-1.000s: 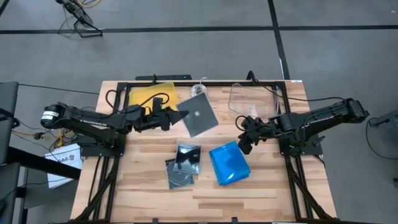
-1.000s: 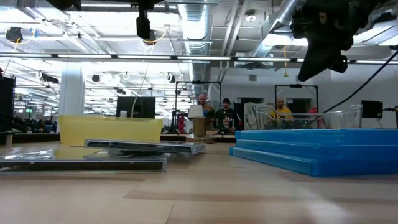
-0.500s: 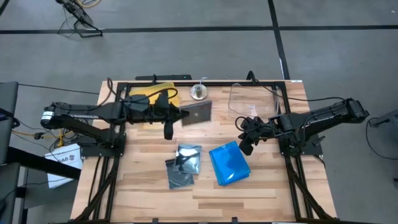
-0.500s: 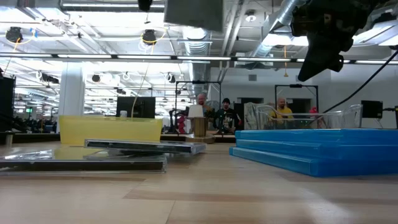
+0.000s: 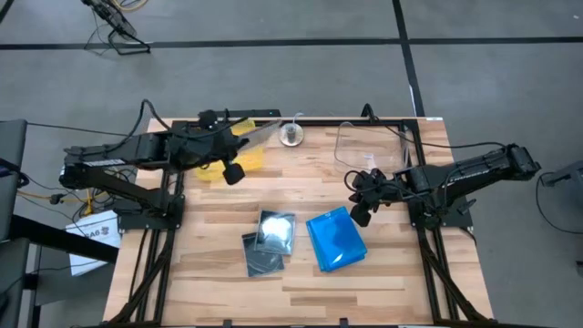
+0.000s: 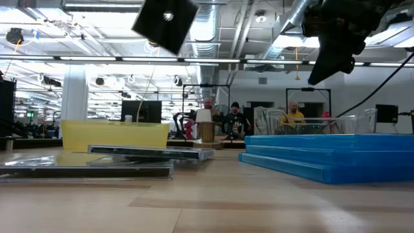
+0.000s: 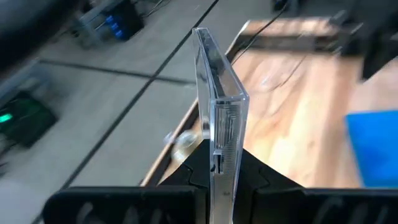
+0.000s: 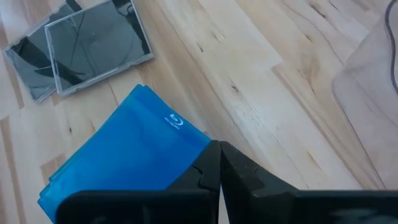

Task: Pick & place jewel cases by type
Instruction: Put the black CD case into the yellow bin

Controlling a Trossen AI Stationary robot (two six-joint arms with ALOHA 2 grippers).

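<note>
Left wrist view: the left claw (image 7: 221,180) is clamped on a smoky clear jewel case (image 7: 217,99), held edge-on and upright between the dark fingers (image 7: 186,177); the case's lower edge is hidden in the grip, and the surroundings behind it are blurred. From above, this claw sits toward 11 o'clock on the tabletop (image 5: 401,273), over the yellow tray (image 5: 250,159), which the arm largely covers. The held case shows there only as a thin pale sliver. In the low view the same case appears as a dark tilted square high up, with the claw itself cut off by the frame.

The right claw (image 8: 217,163) has its fingers together with nothing between them. It hovers toward 3 o'clock, just above the edge of the blue jewel cases (image 5: 335,240), whose stack lies near 5 o'clock. Beyond it, toward 1 o'clock, stands the clear bin (image 5: 369,146), hard to outline against the wood.

Two grey-clear jewel cases (image 5: 269,241) lie overlapping near 6 o'clock, beside the blue stack. A small round object (image 5: 291,135) sits at 12 o'clock; what it is cannot be told.
</note>
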